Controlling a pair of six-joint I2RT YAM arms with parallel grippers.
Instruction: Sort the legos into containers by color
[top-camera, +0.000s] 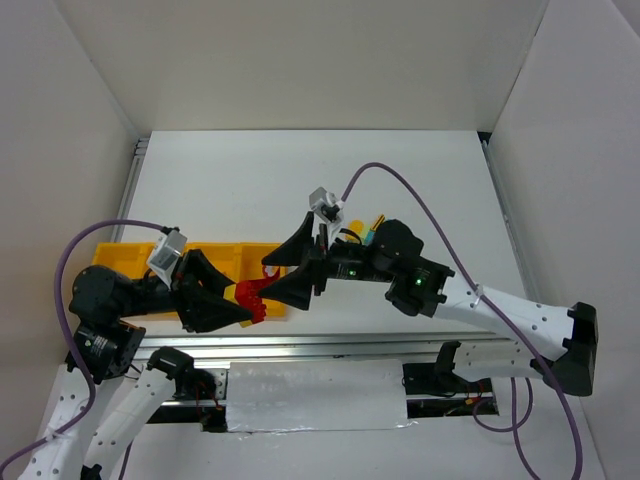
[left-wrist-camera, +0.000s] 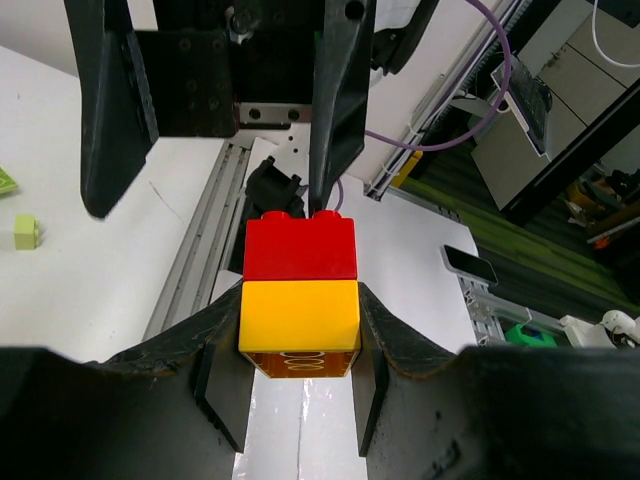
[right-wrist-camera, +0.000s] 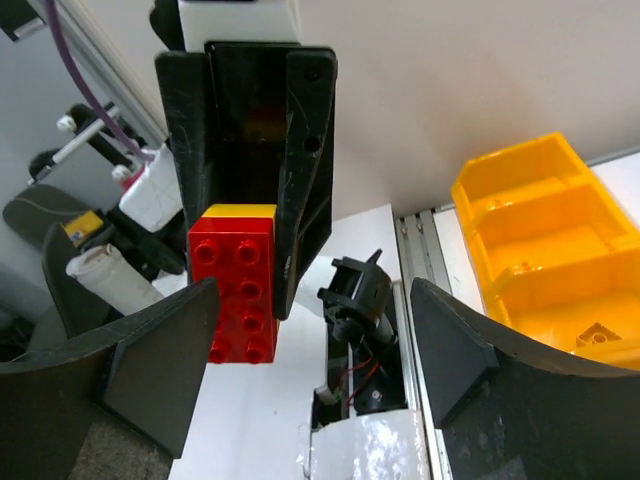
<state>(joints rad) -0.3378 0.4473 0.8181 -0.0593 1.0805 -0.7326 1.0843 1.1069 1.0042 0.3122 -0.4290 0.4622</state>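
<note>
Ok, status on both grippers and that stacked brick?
Left gripper shut on yellow brick, red brick stuck to it. Right gripper open at red brick, not clamped. Yellow tray nearby, no obstruction seen.

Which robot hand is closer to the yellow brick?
Left. The left gripper squeezes the yellow brick; the right gripper is open, by the red brick stuck on it.

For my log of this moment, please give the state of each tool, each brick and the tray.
left tool: shut on the yellow brick.
right tool: open, close to the red brick, not gripping it.
yellow brick: held in the air.
red brick: stuck on the yellow brick.
tray: open-topped; a small orange-yellow brick visible in the compartments that show.
light green brick: loose on the table.
</note>
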